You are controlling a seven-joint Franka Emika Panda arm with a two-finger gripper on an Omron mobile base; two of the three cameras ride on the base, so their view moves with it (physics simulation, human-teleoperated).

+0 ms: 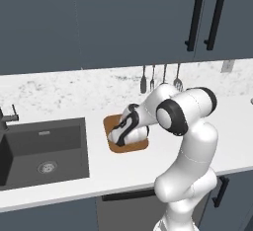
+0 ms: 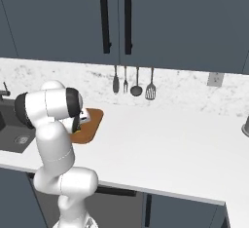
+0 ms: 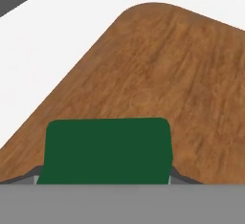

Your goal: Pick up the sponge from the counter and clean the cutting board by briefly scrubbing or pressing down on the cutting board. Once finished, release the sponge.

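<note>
Sponge (image 3: 107, 150): rectangular block w/ rounded corners, flat dark-green top face toward the hand cam; yellow layer can't be seen from this angle. It sits between the two fingers — grey finger pads (image 3: 178, 175) show just at its lower left and lower right corners, touching its sides, so the gripper (image 3: 107, 182) is clamped on the sponge. Beyond it lies the cutting board (image 3: 167, 74): brown wood w/ visible grain, rounded corner at top, flat on the white counter (image 3: 48, 50). The sponge is over the board's surface; whether it presses on the wood or is just above it can't be told. In the left base view the arm bends down over the board (image 1: 114, 146), wrist and hand covering most of it; board lies just right of the dark grey sink basin (image 1: 44, 148), apart from it by a strip of counter (image 1: 232, 126). Right base view: board (image 2: 92, 124) partly behind the arm's elbow, hand low over it. Four utensils (image 2: 133, 83) hang on the speckled backsplash behind.
</note>
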